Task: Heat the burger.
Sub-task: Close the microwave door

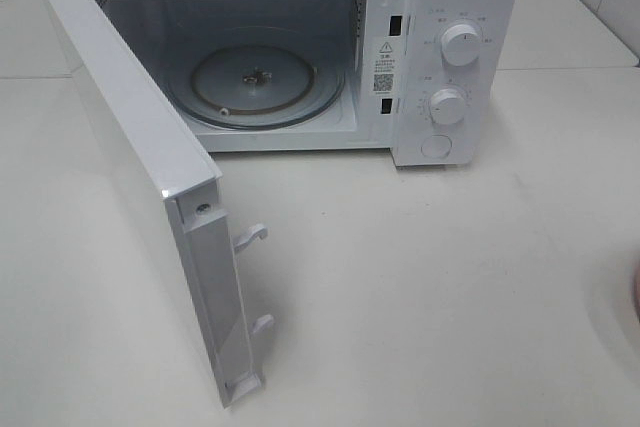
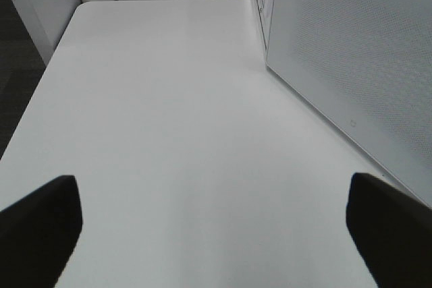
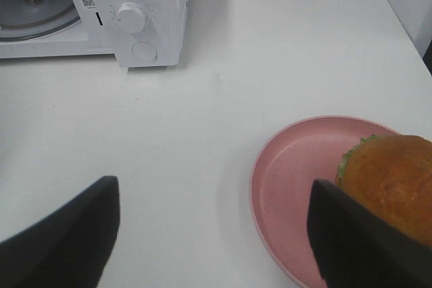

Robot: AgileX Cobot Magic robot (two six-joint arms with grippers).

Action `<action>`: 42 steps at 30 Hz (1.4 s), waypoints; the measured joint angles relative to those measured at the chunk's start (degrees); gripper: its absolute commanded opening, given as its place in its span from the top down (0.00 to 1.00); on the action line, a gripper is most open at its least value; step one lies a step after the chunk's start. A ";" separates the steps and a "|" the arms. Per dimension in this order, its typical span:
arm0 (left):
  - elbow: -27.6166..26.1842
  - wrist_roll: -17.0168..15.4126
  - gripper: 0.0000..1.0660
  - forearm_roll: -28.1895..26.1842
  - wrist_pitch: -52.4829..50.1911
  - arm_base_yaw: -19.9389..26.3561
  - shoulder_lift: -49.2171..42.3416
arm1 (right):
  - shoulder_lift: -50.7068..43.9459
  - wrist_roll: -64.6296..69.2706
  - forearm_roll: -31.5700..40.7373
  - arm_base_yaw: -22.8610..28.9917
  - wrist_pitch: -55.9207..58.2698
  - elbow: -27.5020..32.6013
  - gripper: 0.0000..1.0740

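while the right tool hangs wide open and empty above the desk, the burger sits on the pink plate beside its one finger, and the left tool gapes empty too.

Warning triangle and QR code on the microwave sticker; its small print illegible.

One white boxy microwave with its door open, one round glass turntable inside, two white round dials and one round button on its panel. One round pink plate. One golden-brown bun burger. One white table.
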 measured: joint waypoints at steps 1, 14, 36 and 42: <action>0.00 0.00 0.06 0.00 0.00 0.00 0.00 | 0.00 0.00 0.00 0.00 0.00 0.00 0.33; 0.00 0.00 0.06 0.00 0.00 0.00 0.00 | -3.78 0.00 0.06 -1.32 0.06 0.00 0.37; 0.00 0.00 0.06 0.00 0.00 0.00 0.00 | -3.78 0.00 0.06 -1.32 0.06 0.00 0.37; 0.00 0.00 0.06 0.00 0.00 0.00 0.00 | -3.78 0.00 0.06 -1.32 0.06 0.00 0.37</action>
